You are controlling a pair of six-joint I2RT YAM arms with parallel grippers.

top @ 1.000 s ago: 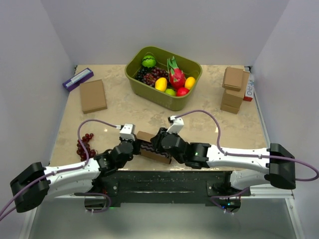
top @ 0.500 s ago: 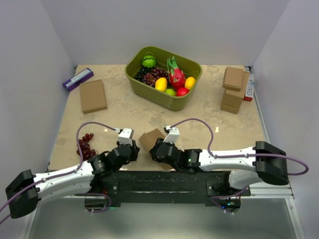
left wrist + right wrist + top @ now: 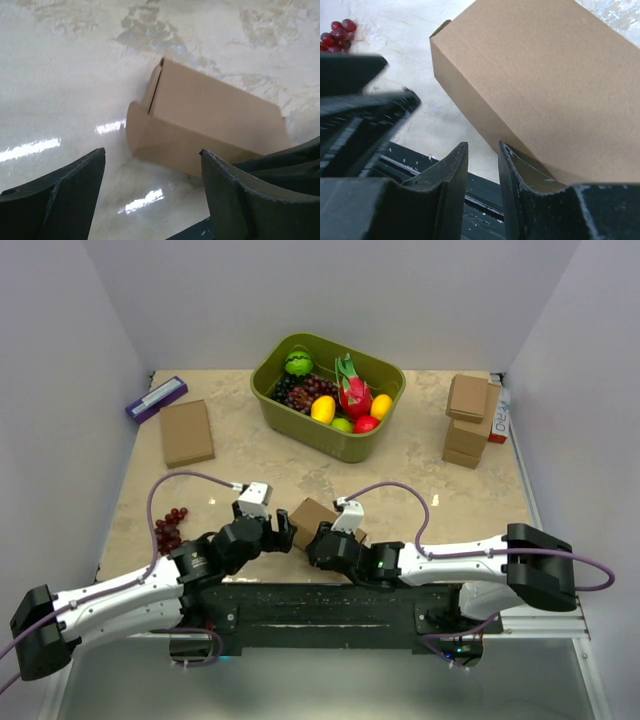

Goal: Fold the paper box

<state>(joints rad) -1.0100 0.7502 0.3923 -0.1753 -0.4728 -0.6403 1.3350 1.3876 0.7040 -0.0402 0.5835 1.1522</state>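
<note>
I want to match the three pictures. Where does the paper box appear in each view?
Top external: the paper box lies near the front edge of the table, centre.
Left wrist: centre to right.
Right wrist: it fills the upper right.
Shared landmark: the red grapes, left of the box from above, top-left corner in the right wrist view; absent from the left wrist view.

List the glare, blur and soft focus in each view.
Top external: even light, sharp, several small glints on the table. Left wrist: bright glare streaks on the glossy table, paper box fairly sharp, its own fingers soft. Right wrist: left gripper smeared, box's cardboard grain crisp.
</note>
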